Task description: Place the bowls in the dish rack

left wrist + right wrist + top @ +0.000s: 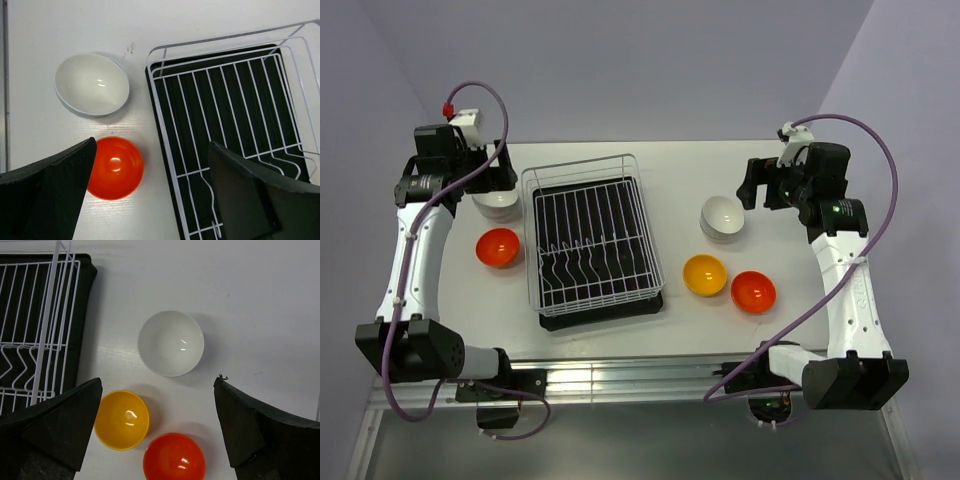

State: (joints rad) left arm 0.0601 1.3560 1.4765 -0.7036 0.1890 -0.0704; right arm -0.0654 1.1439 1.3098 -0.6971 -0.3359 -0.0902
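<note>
Left pincer [152, 145] and right pincer [157, 381] gape wide, both empty.

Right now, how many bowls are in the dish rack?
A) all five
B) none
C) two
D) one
B: the dish rack holds only bare wires; the left white bowl, left red-orange bowl, right white bowl, yellow-orange bowl and right red-orange bowl all sit on the table beside it.
</note>
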